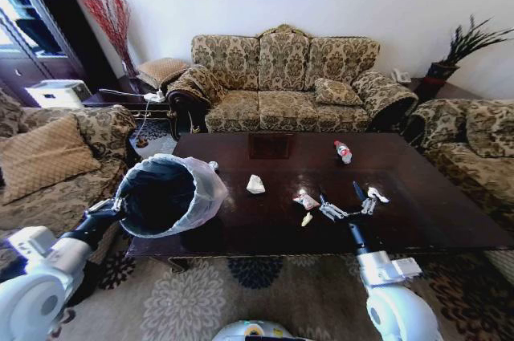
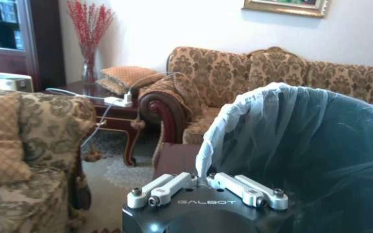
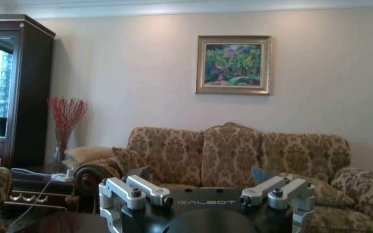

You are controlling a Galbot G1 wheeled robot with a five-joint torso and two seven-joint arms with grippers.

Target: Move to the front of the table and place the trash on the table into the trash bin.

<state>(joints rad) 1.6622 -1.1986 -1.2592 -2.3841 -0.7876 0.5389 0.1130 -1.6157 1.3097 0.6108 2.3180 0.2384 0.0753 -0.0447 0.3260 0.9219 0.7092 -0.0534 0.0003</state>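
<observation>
The dark glossy table (image 1: pixel 418 205) stretches across the middle of the head view. On it lie a white paper wad (image 1: pixel 255 184), a wrapper (image 1: pixel 305 199), a small bit (image 1: pixel 306 219), another white bit (image 1: pixel 377 194) and a clear bottle (image 1: pixel 343 151) with a red label. My right gripper (image 1: pixel 345 200) hovers open over the table's front right part, just right of the wrapper; its fingers (image 3: pixel 134 191) are spread wide with nothing between them. My left gripper (image 1: pixel 111 209) is shut on the rim of the bag-lined trash bin (image 1: pixel 165 195), held tilted at the table's left front corner. The left wrist view shows that gripper (image 2: pixel 206 183) on the trash bin's rim (image 2: pixel 251 104).
Patterned sofas ring the table: one behind it (image 1: pixel 281 76), one to the left (image 1: pixel 56 164), one to the right (image 1: pixel 474 148). A side table with a power strip (image 1: pixel 152 97) and a vase of red twigs (image 1: pixel 112 24) stand at the back left. Patterned carpet (image 1: pixel 257 285) lies before the table.
</observation>
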